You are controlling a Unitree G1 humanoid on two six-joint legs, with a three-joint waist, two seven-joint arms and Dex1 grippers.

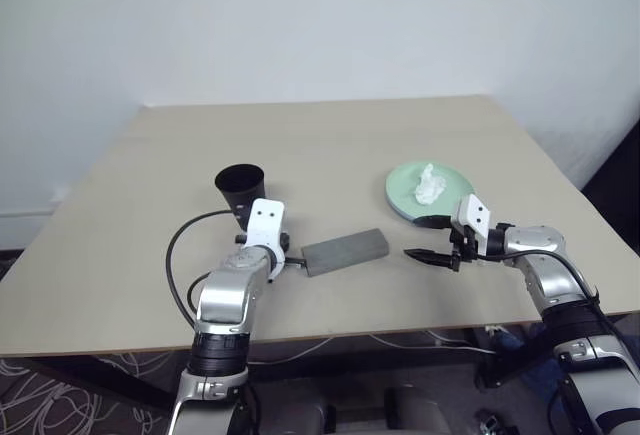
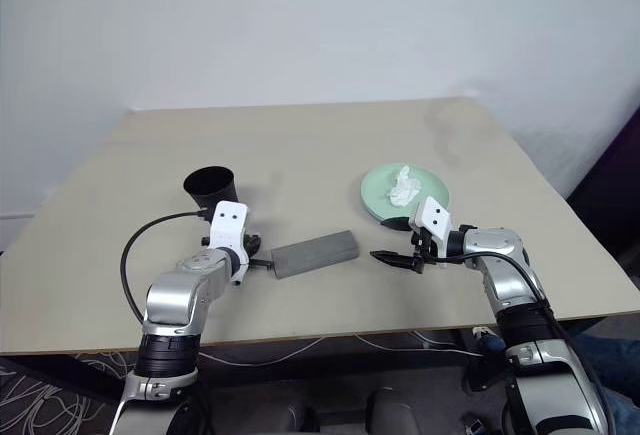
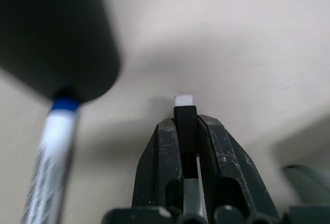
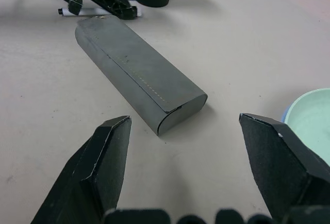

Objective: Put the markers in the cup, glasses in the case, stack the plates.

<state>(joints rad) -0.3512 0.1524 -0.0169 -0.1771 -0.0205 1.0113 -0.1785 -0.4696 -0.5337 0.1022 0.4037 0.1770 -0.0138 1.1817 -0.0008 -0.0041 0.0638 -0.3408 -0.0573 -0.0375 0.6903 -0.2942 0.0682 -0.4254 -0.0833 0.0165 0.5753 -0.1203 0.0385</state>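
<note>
Both head views looked down from above on the whole worktop. Each wrist view sat low and close; the right wrist view shared the case with them.

Two arms reach out, one gripper pinched and one wide open.
The left gripper points forward and down, its two black fingers squeezed close together. The right gripper points across toward the left, its fingers spread far apart.

No readable text anywhere — the blue-capped marker carries print on its barrel, too blurred to read.
</note>
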